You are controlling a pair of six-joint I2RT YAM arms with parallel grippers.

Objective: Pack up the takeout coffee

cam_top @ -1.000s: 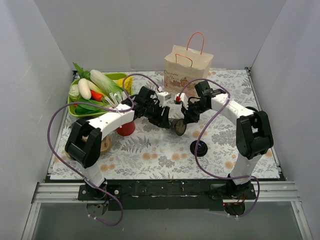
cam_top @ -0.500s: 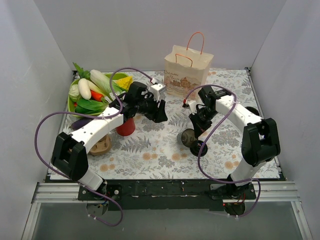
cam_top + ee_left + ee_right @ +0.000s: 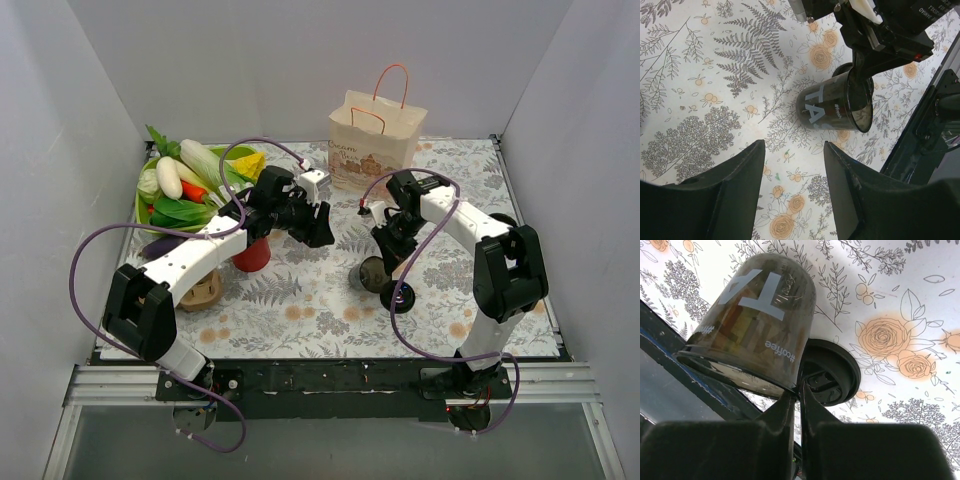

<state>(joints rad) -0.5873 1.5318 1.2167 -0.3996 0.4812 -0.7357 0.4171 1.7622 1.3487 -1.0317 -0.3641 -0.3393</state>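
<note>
No lidded black cup shows in any view. My right gripper (image 3: 383, 262) is shut on the rim of a dark lidless cup (image 3: 371, 273) with white lettering, and holds it tilted with its mouth toward the near edge. The cup also shows in the right wrist view (image 3: 757, 315) and the left wrist view (image 3: 837, 105). A loose flat black lid (image 3: 398, 297) lies on the table just beside and under the cup; it shows in the right wrist view too (image 3: 832, 372). My left gripper (image 3: 322, 232) is open and empty, a short way left of the cup (image 3: 794, 147).
A paper bag (image 3: 372, 140) with orange handles stands at the back centre. A green tray (image 3: 232, 153) of vegetables sits at the back left. A red straw cup (image 3: 252, 256) stands under my left arm. A brown round object (image 3: 207, 290) lies at the left.
My left gripper has risen a little. My right gripper has carried the cup toward the near right, beside the loose lid.
</note>
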